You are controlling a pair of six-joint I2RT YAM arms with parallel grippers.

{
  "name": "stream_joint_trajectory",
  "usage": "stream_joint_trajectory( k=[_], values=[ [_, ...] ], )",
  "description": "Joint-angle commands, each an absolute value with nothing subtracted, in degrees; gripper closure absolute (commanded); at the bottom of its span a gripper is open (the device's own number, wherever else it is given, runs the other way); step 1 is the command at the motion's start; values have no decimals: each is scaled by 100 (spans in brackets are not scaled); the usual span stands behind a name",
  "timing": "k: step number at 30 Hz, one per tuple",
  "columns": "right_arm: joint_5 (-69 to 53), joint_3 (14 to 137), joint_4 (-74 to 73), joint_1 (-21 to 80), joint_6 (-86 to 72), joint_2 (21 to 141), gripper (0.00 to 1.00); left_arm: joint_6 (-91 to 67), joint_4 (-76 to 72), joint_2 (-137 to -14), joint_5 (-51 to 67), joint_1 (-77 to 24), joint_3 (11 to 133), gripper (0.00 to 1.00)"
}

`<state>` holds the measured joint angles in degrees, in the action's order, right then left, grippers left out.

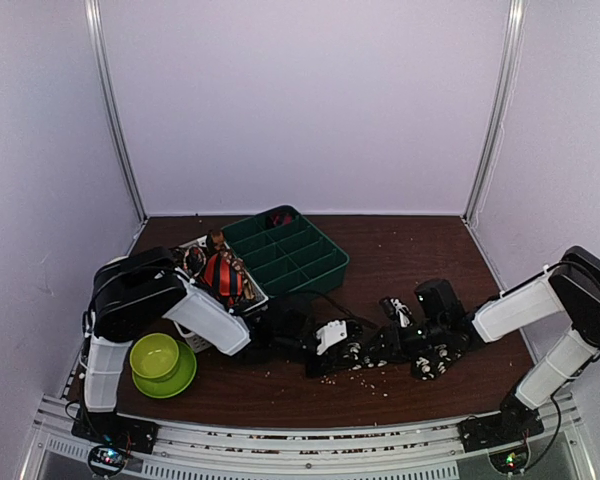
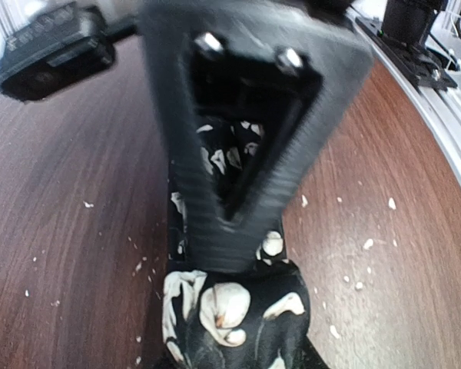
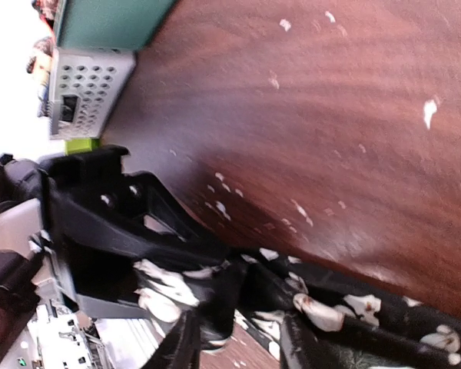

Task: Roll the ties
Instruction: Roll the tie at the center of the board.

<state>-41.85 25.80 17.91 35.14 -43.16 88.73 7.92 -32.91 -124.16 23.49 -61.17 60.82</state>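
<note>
The black tie with cream-white flower spots (image 1: pixel 430 362) lies on the brown table between my two grippers. My left gripper (image 1: pixel 352 350) is shut on one bunched end of it. In the left wrist view its fingertips just show at the bottom edge, on either side of the fabric (image 2: pixel 230 307), and the big black finger above the tie is my right gripper's. My right gripper (image 1: pixel 395 335) faces it closely. In the right wrist view a folded part of the tie (image 3: pixel 353 315) sits between its fingers (image 3: pixel 178 342). A red-and-black striped tie (image 1: pixel 223 275) lies rolled in the white basket (image 1: pixel 192 247).
A green divided tray (image 1: pixel 290 250) stands behind the grippers, next to the white basket. A lime bowl on a green plate (image 1: pixel 158 358) sits at the front left. White crumbs (image 1: pixel 370 378) dot the table. The left gripper's body (image 3: pixel 115 223) fills the right wrist view's left side.
</note>
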Motion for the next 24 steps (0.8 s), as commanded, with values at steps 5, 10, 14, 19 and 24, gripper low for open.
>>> stream_joint_trajectory(
  k=[5, 10, 14, 19, 24],
  values=[
    [-4406, 2507, 2985, 3663, -5131, 8836, 60, 1149, -2263, -12361, 2276, -6083, 5990, 80],
    [-4386, 2663, 2762, 3773, -5036, 9020, 62, 1150, -2202, -12397, 2285, -6082, 6032, 80],
    [-4242, 2887, 2232, 3851, -4783, 9145, 67, 1141, -2191, -12393, 2279, -6082, 6047, 79],
    [-4072, 3042, 1687, 3870, -4401, 9245, 90, 1130, -2172, -12401, 2276, -6078, 6072, 78],
    [-3931, 3068, 1299, 3851, -4127, 9289, 100, 1069, -2200, -12383, 2273, -6031, 6076, 69]
  ],
)
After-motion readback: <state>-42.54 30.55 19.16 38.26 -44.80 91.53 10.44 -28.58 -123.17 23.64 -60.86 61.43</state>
